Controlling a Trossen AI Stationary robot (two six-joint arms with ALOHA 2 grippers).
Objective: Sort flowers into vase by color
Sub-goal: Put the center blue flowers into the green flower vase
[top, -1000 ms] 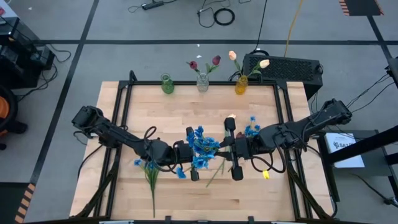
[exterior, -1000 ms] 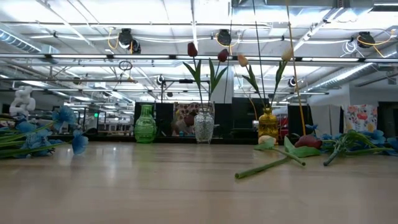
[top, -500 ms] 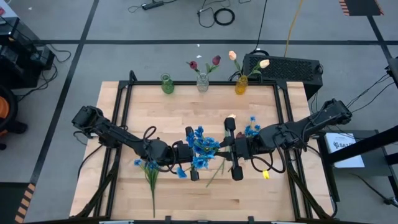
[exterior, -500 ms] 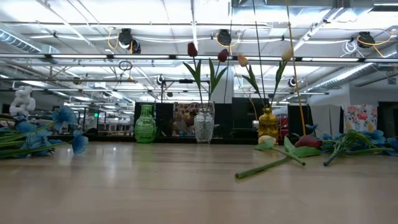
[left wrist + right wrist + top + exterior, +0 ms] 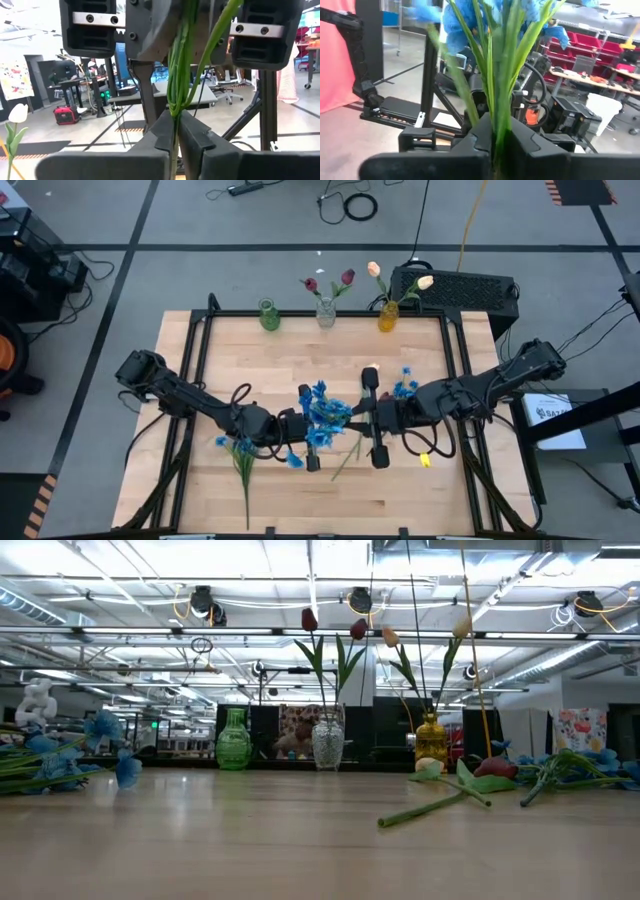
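The blue flower bunch (image 5: 322, 418) is held above the middle of the table (image 5: 200, 350), directly between the two sets of jaws, blossoms uppermost. The left gripper (image 5: 176, 142) is clenched on the green stems (image 5: 176, 75); in the left wrist view the stems pass straight up through the narrow gap where the jaws meet. The right gripper (image 5: 499, 145) is likewise clenched on the same bunch, with stems and leaves rising from between its jaws to the blue blossoms (image 5: 470, 20) above. In the high view the two grippers face each other from either side, close together, with the bunch filling the space between them. A second blue bunch (image 5: 238, 448) lies on the table to the left of the left jaws, beside the left arm. A third blue bunch (image 5: 404, 388) lies behind the right jaws, and near it rest a cream tulip (image 5: 428, 767) and what appears to be a dark red tulip (image 5: 495, 767), partly hidden by leaves. Well beyond both jaws, along the far table edge, stand a green vase (image 5: 268, 316), a clear vase (image 5: 326, 314) holding two dark red tulips (image 5: 329, 280), and a yellow vase (image 5: 388, 317) holding two cream tulips (image 5: 398, 275).
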